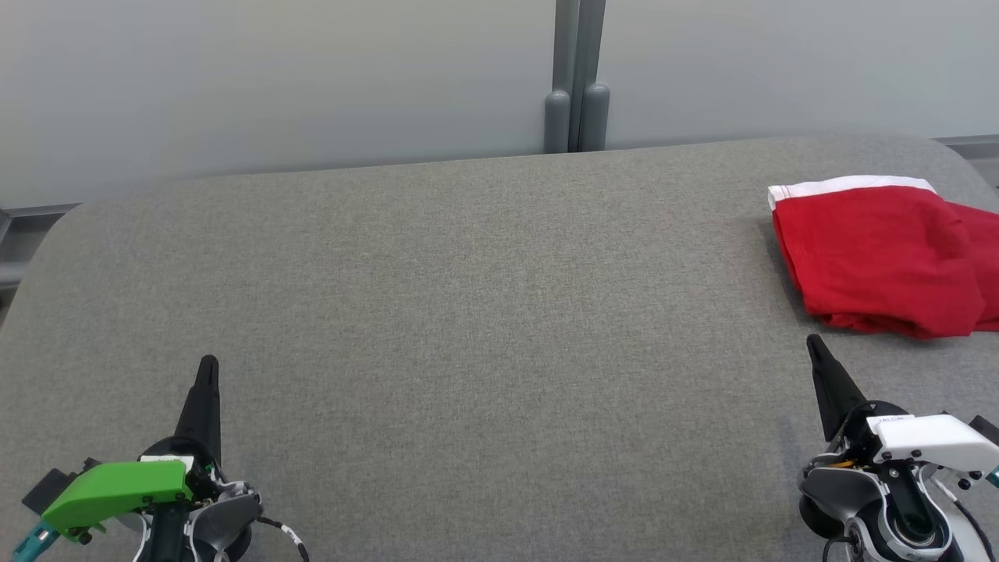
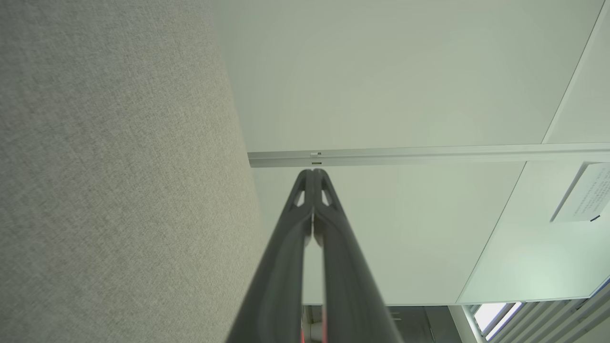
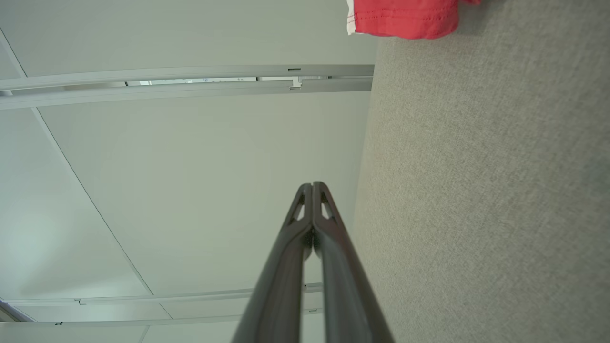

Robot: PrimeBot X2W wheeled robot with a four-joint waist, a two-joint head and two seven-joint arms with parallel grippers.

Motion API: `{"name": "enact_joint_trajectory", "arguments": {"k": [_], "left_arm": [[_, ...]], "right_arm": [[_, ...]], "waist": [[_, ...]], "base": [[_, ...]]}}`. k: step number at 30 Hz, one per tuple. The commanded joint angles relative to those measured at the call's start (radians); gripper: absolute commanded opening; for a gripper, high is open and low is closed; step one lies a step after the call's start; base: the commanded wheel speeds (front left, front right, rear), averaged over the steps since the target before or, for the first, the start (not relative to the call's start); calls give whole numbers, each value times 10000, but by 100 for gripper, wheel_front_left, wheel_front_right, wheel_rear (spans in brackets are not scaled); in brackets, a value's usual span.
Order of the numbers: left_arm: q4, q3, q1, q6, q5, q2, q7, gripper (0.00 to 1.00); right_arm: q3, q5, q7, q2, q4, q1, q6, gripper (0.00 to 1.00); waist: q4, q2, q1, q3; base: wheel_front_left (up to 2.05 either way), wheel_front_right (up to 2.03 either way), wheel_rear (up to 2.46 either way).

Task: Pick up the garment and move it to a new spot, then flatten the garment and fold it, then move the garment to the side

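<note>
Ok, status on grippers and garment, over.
Left gripper shut, empty, lower left. Right gripper shut, empty, near the red cloth garment with white waistband, lying at the right of the grey fabric surface. Nothing in the way.

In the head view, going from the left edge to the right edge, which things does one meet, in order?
left hand → grey post at the back wall → red garment
</note>
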Motion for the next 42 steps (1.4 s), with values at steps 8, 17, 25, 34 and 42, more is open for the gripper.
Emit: {"name": "enact_joint_trajectory", "arguments": {"k": [8, 17, 25, 34, 42], "left_arm": [[-34, 35, -113, -58, -8, -5, 38, 0], [-34, 35, -113, -58, -8, -5, 38, 0], [-35, 35, -113, -58, -8, -4, 38, 0], [-35, 34, -113, -58, -8, -4, 37, 0], [-35, 34, -113, -58, -9, -4, 37, 0]], "right_arm": [[-21, 55, 35, -15, -36, -102, 7, 0], [-21, 55, 35, -15, -36, -102, 7, 0], [-20, 55, 35, -15, -36, -102, 7, 0], [-20, 55, 34, -15, -36, -102, 7, 0], [-20, 56, 34, -15, -36, -102, 7, 0]], "waist": [[0, -1, 0, 0], [0, -1, 0, 0], [0, -1, 0, 0], [0, -1, 0, 0], [0, -1, 0, 0]], "base": [[0, 0, 0], [0, 0, 0], [0, 0, 0], [0, 0, 0], [0, 0, 0]]}}
